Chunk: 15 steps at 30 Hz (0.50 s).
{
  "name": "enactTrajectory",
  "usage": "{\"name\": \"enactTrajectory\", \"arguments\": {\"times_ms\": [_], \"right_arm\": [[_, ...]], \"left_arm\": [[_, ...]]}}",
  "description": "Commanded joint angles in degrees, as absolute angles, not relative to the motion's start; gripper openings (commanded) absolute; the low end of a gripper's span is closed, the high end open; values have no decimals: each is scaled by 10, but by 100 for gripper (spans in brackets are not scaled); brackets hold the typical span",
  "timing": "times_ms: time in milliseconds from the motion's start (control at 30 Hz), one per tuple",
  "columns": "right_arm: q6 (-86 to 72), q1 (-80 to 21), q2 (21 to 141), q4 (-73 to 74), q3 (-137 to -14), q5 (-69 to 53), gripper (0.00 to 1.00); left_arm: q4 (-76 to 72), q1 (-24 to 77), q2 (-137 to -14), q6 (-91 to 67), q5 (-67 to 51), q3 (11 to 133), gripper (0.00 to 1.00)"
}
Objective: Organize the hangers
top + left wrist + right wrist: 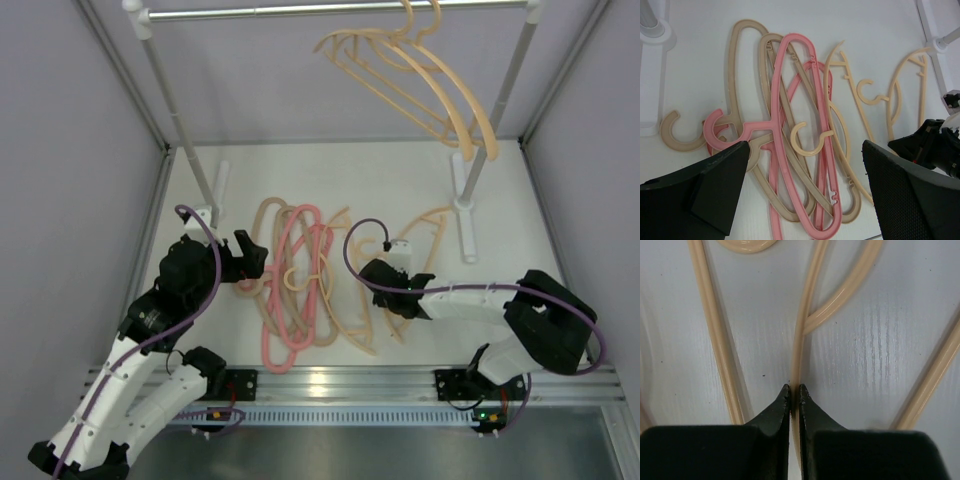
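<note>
White tabletop (400, 185) filled most of the stall, and at its far side stood a grey metal rail (330, 10) on two white posts (172, 95). From the right end of that rail hung a cluster of peach-orange hangers (457, 90), hooks over the bar, arms sloping down toward the right post. The rest lay in a tangled heap on the table between the two arms. Two pink hangers (774, 95) lay lengthwise, one on top and one underneath, with beige-tan hangers (731, 70) between and to the left of them. Pale peach hangers (891, 97) lay on the right side (how many, I couldn't untangle by eye). The left gripper (805, 145) hung above the left half of the heap with its fingers spread wide, holding nothing; a pink hook lay just beside one fingertip. The right gripper (795, 390) was down at the table on the right edge of the heap. Its jaws were pinched together on the thin bar of a peach hanger (802, 325) that lay flat on the white surface. A small peach hook (807, 151) rested across the pink hangers.
</note>
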<state>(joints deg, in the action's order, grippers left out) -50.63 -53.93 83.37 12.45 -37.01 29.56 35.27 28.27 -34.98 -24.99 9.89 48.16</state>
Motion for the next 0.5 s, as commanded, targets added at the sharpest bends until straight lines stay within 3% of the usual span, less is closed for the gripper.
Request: {"name": "enactTrajectory", "arguments": {"times_ms": [0, 467], "right_arm": [[-505, -566, 816, 200, -396, 306, 0], [-464, -584, 557, 277, -461, 203, 0]], "left_arm": [[351, 281, -344, -250, 97, 475, 98], [351, 281, -330, -251, 101, 474, 98]]}}
